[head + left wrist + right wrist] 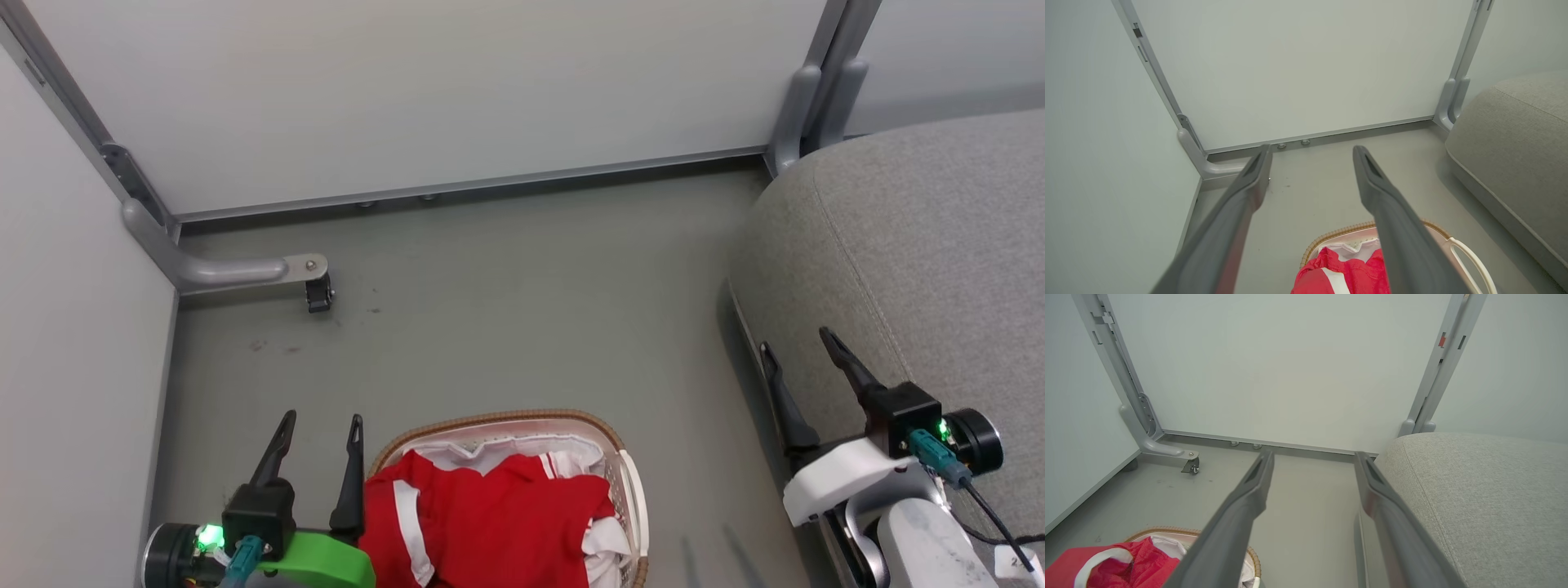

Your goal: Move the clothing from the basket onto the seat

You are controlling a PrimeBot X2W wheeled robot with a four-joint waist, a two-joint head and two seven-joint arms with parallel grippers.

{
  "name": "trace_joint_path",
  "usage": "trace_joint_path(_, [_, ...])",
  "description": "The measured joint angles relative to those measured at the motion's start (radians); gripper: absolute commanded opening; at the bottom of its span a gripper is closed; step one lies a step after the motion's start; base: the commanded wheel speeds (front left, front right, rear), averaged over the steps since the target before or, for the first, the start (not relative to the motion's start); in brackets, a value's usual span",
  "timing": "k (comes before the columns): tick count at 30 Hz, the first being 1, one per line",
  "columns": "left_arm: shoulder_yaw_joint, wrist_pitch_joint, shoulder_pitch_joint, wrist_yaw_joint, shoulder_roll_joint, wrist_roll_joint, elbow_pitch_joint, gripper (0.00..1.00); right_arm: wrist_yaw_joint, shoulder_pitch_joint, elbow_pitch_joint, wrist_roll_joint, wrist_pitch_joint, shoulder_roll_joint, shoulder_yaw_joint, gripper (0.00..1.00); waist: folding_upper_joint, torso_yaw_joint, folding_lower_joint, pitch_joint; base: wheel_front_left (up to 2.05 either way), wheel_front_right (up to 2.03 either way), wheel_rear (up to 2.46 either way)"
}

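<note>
Red clothing (490,514) with white stripes lies heaped in the white basket (629,490) with a brown woven rim, at the bottom middle of the head view. The same clothing (1347,273) and basket (1470,261) show low in the left wrist view, and clothing (1118,567) in the right wrist view. My left gripper (320,420) stands open and empty just left of the basket. The grey seat (922,269) fills the right side. My right gripper (796,339) is open and empty at the seat's left edge. The seat (1486,506) lies right of my right fingers (1249,494).
Pale partition walls (424,90) close the far and left sides. A grey metal foot with a small castor (318,294) juts onto the grey floor (531,310) at the far left. Another metal post (808,90) stands behind the seat.
</note>
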Motion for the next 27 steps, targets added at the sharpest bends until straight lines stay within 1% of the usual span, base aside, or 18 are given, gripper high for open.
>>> trace_joint_path(2, [-0.019, -0.005, -0.025, 0.000, 0.000, 0.012, 0.023, 1.00, 0.000, -0.021, -0.008, -0.015, -0.003, 0.002, 0.005, 1.00, 0.0000, -0.007, 0.0000, 0.025, 0.00, 0.00, 0.00])
trace_joint_path(13, [-0.099, -0.006, -0.176, -0.013, -0.002, 0.020, 0.168, 1.00, 0.000, -0.094, -0.040, -0.015, -0.003, 0.006, 0.022, 1.00, 0.0000, -0.048, 0.0000, 0.175, 0.00, 0.00, 0.00])
trace_joint_path(18, [-0.114, -0.006, -0.228, -0.008, -0.003, 0.030, 0.267, 1.00, 0.000, -0.129, -0.054, -0.014, -0.003, 0.015, 0.031, 1.00, 0.0000, -0.065, 0.0001, 0.253, 0.00, 0.00, 0.00])
trace_joint_path(23, [-0.128, -0.006, -0.294, -0.004, -0.001, 0.047, 0.395, 1.00, 0.000, -0.160, -0.054, -0.013, -0.003, 0.019, 0.041, 1.00, 0.0000, -0.078, 0.0001, 0.332, 0.00, 0.00, 0.00])
trace_joint_path(27, [-0.156, -0.006, -0.344, -0.009, 0.003, 0.057, 0.449, 1.00, 0.000, -0.180, -0.058, -0.013, -0.003, 0.022, 0.049, 1.00, 0.0000, -0.086, 0.0001, 0.387, 0.00, 0.00, 0.00])
